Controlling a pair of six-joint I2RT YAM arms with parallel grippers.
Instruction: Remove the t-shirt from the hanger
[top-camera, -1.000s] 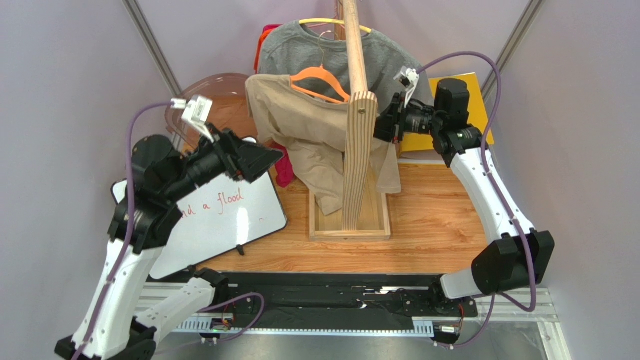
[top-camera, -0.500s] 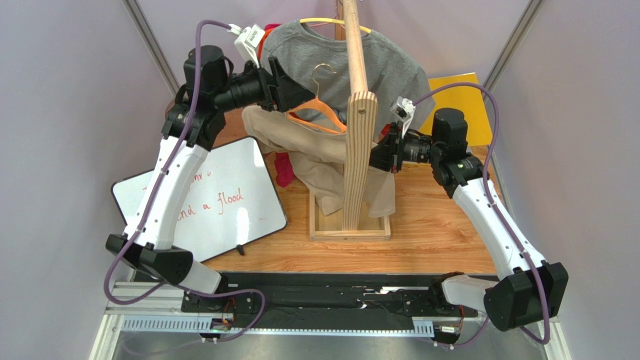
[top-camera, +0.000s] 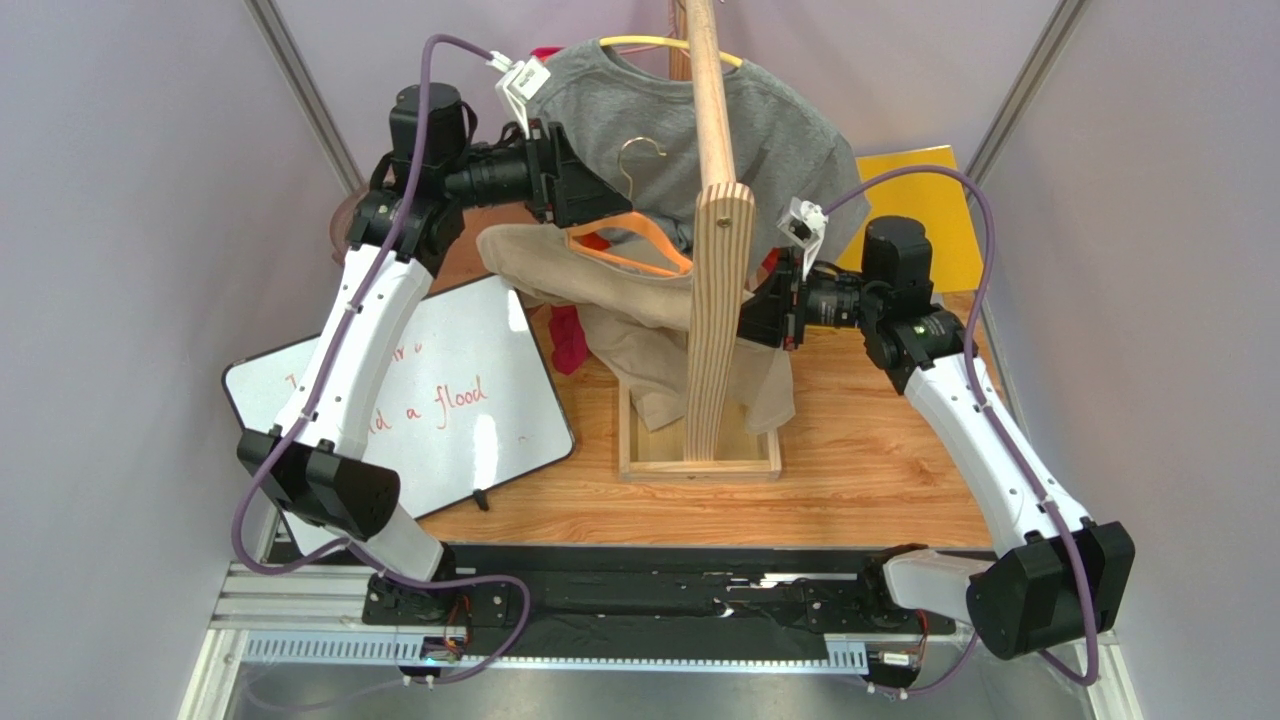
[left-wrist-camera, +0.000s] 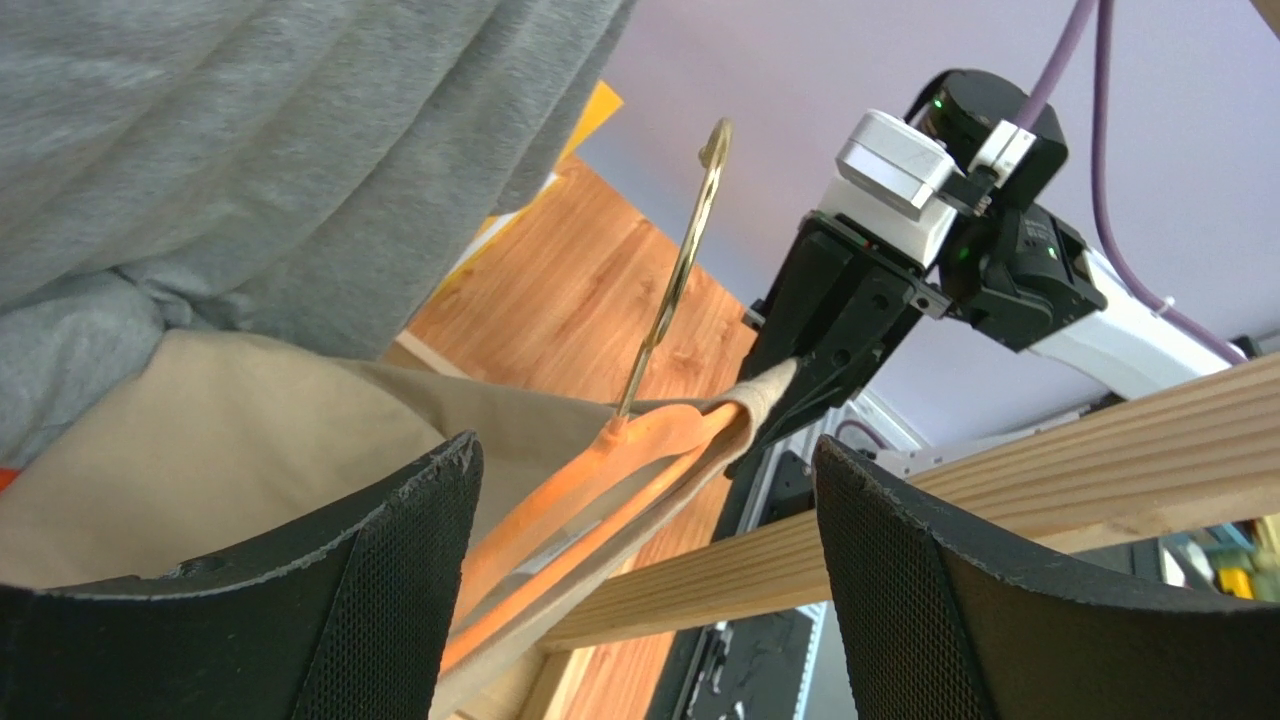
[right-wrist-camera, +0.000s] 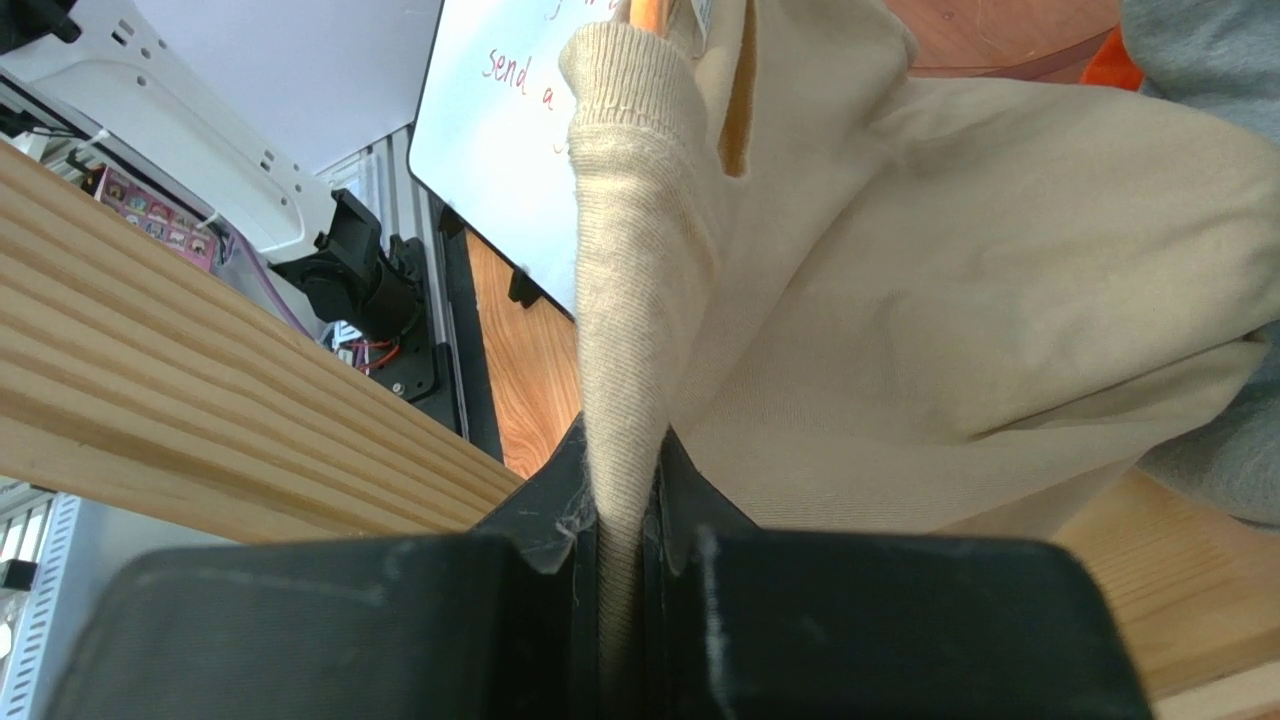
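Right gripper (right-wrist-camera: 616, 518) pinches the t-shirt (right-wrist-camera: 932, 300) by its edge; left gripper (left-wrist-camera: 646, 510) gapes.
Only the left wrist view shows the hanger (left-wrist-camera: 601, 465) between those spread fingers, lower centre.

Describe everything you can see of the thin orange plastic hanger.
Thin orange plastic hanger with a gold-toned metal hook that stands free, on no rail. It sits tilted beside the wooden rail, the beige t-shirt draped over its arms. The shut right gripper pinches the shirt near one end; the open left gripper brackets it without touching.
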